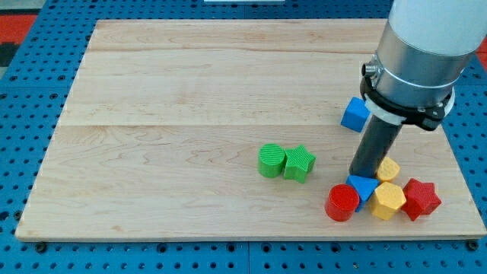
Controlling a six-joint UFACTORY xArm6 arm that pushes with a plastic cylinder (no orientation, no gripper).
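My tip comes down at the view's lower right, right at the top edge of a blue triangular block; it looks to be touching it. A red cylinder sits against the blue triangle's lower left. A yellow hexagonal block lies to its right, and a smaller yellow block peeks out just right of the rod. A red star block is at the far right of this cluster. A blue cube stands above, left of the rod.
A green cylinder and a green star block touch each other left of the cluster. The wooden board lies on a blue pegboard. The arm's wide grey body covers the board's upper right.
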